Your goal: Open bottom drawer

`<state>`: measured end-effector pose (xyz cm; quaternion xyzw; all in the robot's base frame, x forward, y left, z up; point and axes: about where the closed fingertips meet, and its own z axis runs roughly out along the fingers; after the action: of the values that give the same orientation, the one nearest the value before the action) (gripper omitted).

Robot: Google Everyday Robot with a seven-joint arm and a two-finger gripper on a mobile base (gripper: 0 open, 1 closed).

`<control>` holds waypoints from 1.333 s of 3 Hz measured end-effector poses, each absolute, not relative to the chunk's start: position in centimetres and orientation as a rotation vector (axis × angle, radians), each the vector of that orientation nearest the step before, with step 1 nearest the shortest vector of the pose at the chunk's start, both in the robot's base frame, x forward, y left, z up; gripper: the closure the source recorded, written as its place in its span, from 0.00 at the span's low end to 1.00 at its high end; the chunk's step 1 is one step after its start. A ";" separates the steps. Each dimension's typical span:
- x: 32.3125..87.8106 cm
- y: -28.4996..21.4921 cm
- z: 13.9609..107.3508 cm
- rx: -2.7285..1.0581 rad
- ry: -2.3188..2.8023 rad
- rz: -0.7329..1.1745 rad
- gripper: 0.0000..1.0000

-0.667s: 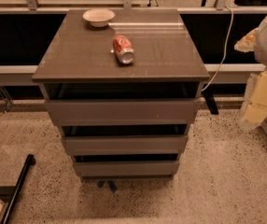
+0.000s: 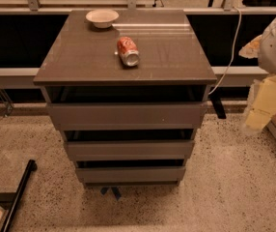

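Whether the jaws of the gripper (image 2: 261, 111) are apart or together cannot be told; the gripper shows as a pale yellow shape hanging below a rounded white arm casing at the far right edge of the camera view, beside the cabinet and well apart from it, touching nothing. To its left stands the small grey-brown cabinet (image 2: 80, 57) on a speckled floor, with three flat, handleless drawer fronts stacked one under another. The bottom drawer (image 2: 131, 174) is the lowest and narrowest-looking front, just above the floor, with a dark gap along its top edge. It appears closed, set no further forward than the middle drawer (image 2: 131, 150) and top drawer (image 2: 128, 115) above it. On the cabinet top a red soda can (image 2: 128, 51) lies on its side, and a small pale bowl (image 2: 102, 17) sits near the back edge. Judging from this, the task looks hardly begun: the approach to the drawer, a hold on its front and the pull outward all remain.
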<state>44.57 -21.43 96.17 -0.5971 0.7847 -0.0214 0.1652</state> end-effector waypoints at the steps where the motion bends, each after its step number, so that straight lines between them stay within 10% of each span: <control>1: 45.8 -21.2 93.6 -1.676 2.241 -0.007 0.00; 4: 47.1 -19.4 88.1 -1.687 2.209 0.059 0.00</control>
<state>47.11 -19.38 88.13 -0.5969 0.7817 0.0210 0.1795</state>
